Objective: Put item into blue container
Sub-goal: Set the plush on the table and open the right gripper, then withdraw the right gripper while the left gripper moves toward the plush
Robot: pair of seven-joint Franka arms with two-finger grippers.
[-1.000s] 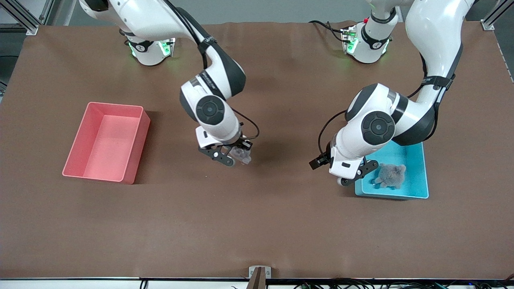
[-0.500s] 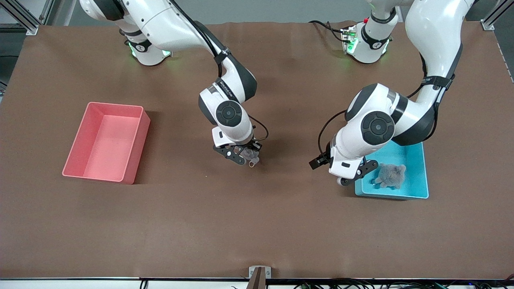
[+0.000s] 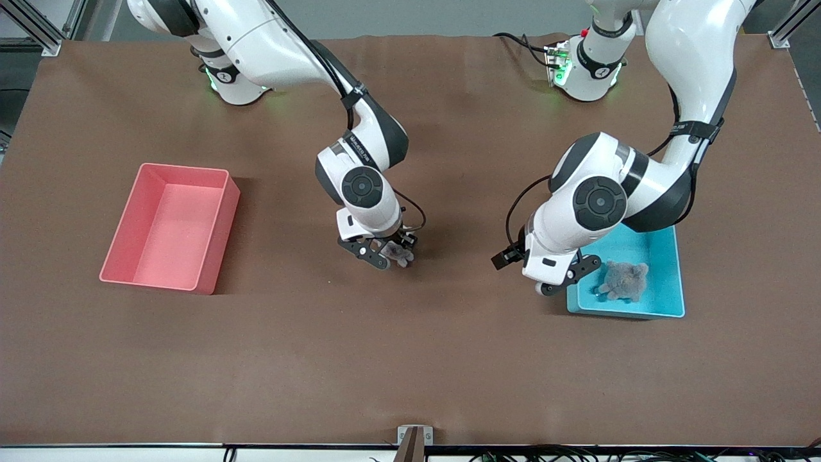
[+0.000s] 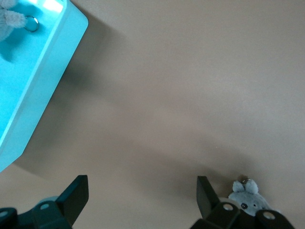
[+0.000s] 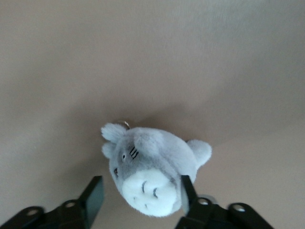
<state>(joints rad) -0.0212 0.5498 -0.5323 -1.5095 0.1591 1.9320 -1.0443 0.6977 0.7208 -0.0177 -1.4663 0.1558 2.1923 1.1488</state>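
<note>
table (image 3: pixel 410 359) is brown mat, mostly bare. pink bin (image 3: pixel 168 226) sits at the right arm's end, nothing visible in it, not my target. blue container (image 3: pixel 667 282) is at the left arm's end, with a grey plush (image 3: pixel 623 280) lying inside it, so i read one item as delivered. left gripper (image 3: pixel 564 277) hovers over the container's rim on the side toward table centre; wrist cam shows its fingers (image 4: pixel 76 195) spread wide with nothing between them, i'd say parked there, waiting. right gripper (image 3: pixel 385 251) is low over mid-table, and its wrist cam shows the small grey toy (image 5: pixel 152 174) sitting between the fingers (image 5: pixel 95 195), which look close against its sides; they're opening, so i take that as letting go of the toy, though i can't confirm it's on the mat. toy is well apart from the container, so i judge the carry toward the left arm's end isn't done. main obstacle as i see it: the left arm hangs right over the container's near-centre edge, in the right arm's likely path. drop spot needs to miss the plush already inside.
</note>
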